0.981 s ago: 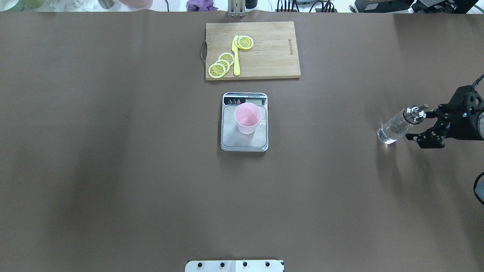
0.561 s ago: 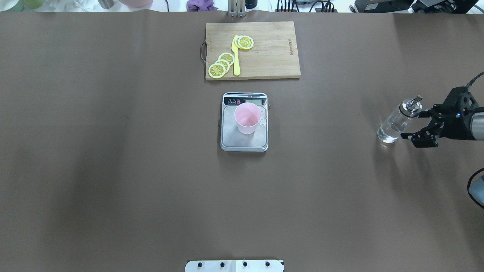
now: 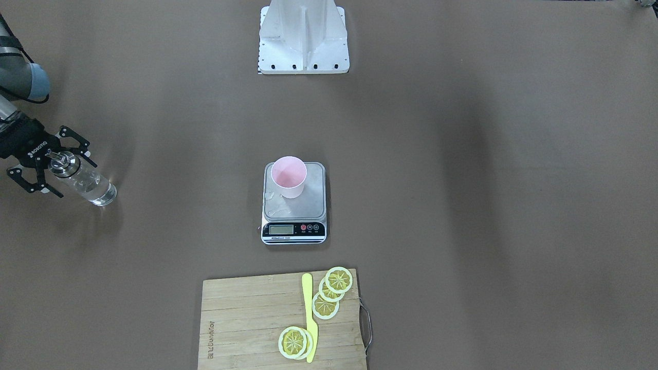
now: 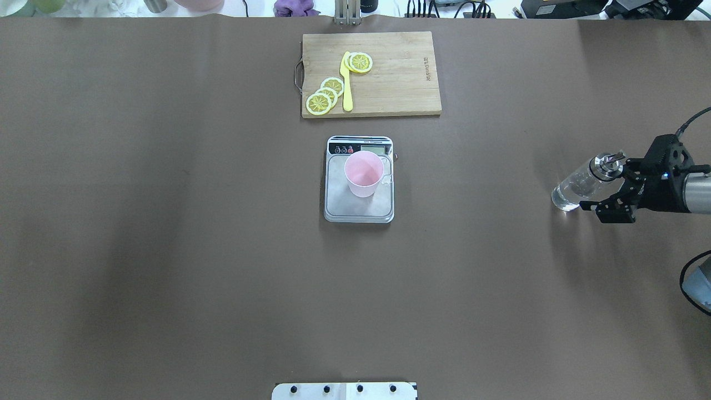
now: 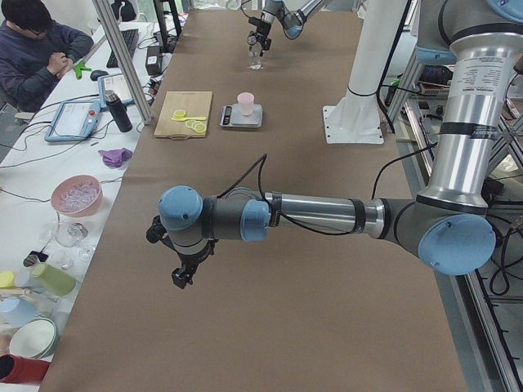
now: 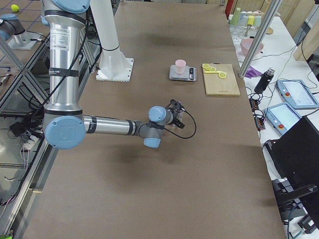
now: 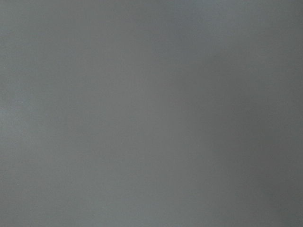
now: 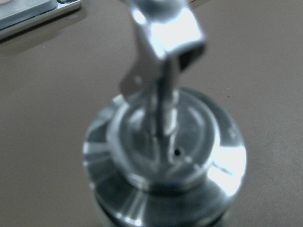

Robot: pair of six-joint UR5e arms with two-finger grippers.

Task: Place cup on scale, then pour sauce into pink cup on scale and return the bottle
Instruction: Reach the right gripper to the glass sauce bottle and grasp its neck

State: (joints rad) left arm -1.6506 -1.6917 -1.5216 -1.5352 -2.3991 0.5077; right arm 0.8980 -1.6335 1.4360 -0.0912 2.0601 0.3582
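Note:
The pale pink cup [image 4: 364, 173] stands upright on the steel scale [image 4: 358, 212], also seen in the front view as cup [image 3: 289, 176] on scale [image 3: 308, 206]. A small wet patch lies on the platform beside the cup. The clear glass bottle [image 4: 576, 186] with its metal pourer stands on the table at the far right. My right gripper [image 4: 602, 186] is open, with its fingers either side of the bottle's upper part [image 3: 87, 186]. The right wrist view is filled by the pourer cap [image 8: 161, 142]. My left gripper [image 5: 184, 273] hangs over bare table; it is open.
A wooden cutting board [image 4: 400, 83] with lemon slices [image 4: 325, 94] and a yellow knife [image 4: 347, 83] lies behind the scale. The robot's white base mount [image 3: 303, 36] stands at the near edge. An operator sits beyond the far side of the table.
My right gripper, open throughout, has moved left toward the bottle and now straddles it. The bottle's top has swayed slightly. The cup and scale have not moved.

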